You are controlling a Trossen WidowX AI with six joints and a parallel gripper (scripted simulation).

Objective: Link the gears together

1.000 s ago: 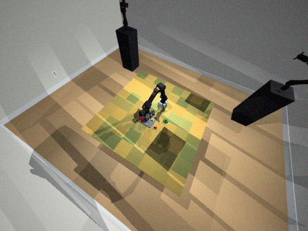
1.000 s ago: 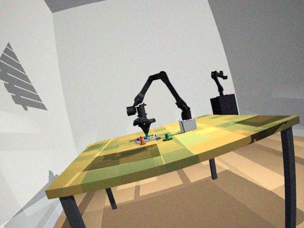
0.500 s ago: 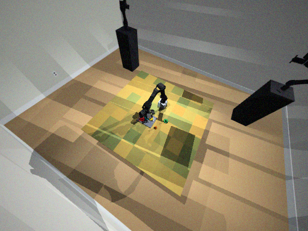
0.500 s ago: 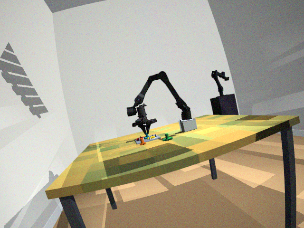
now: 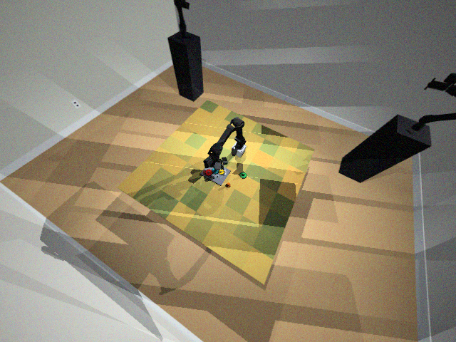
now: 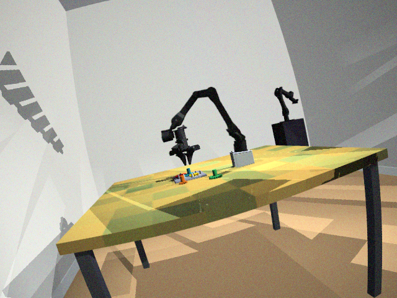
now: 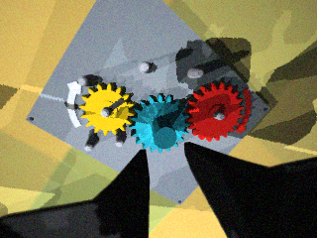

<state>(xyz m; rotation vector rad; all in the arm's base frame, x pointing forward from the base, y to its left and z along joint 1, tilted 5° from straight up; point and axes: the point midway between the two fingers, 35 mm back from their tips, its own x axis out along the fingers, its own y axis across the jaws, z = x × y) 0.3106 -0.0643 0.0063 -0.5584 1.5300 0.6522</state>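
Gripper's (image 5: 218, 172) (image 6: 188, 164) (image 7: 166, 147) empty, fingers slightly apart over the teal gear; tbh a sideways clip could tilt the teal gear (image 5: 215, 170) (image 6: 188, 171) (image 7: 159, 121).

No legible text, brand, label or number is visible; the only signs are a white curved marking (image 7: 73, 104) beside the yellow gear (image 7: 106, 110) and a red one (image 7: 247, 106) beside the red gear (image 5: 208, 170) (image 7: 214, 110), both on the grey board (image 5: 221, 180) (image 6: 201, 175) (image 7: 114, 30) near the tool (image 6: 188, 162) (image 7: 166, 148).
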